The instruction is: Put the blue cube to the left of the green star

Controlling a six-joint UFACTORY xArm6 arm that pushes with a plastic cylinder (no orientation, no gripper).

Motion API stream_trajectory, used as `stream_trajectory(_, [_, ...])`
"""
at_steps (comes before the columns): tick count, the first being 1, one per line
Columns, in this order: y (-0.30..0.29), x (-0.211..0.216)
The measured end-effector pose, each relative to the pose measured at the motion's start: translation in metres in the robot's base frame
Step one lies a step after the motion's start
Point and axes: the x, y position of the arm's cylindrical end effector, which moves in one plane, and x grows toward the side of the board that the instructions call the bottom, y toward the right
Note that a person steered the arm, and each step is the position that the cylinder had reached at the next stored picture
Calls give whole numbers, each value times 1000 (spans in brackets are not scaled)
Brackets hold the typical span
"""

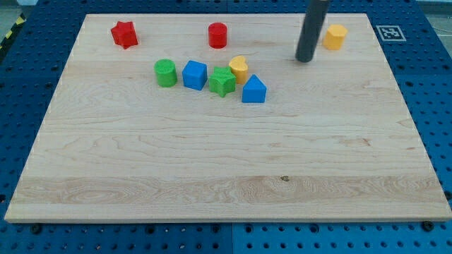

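Camera view – step: blue cube [195,75] already sits touching the green star [222,82] on its left – placement looks done.
My tip [304,59]: bare rod, holding nothing, well apart toward the view's top right.
Next: likely only staying clear.
Surface: wooden board [212,169] on blue pegboard [438,92].

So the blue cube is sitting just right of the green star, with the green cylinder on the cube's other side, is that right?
Not quite. In the camera view the blue cube sits just left of the green star, not right of it. The green cylinder is indeed on the cube's other side, further left.
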Motion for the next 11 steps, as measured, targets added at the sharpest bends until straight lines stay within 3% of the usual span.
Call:
stream_trajectory(4, [-186,12])
stream_trajectory(7, [-176,88])
stream_trajectory(9, [-136,101])
stream_trajectory(10, [-123,149])
stream_trajectory(11, [-150,157])
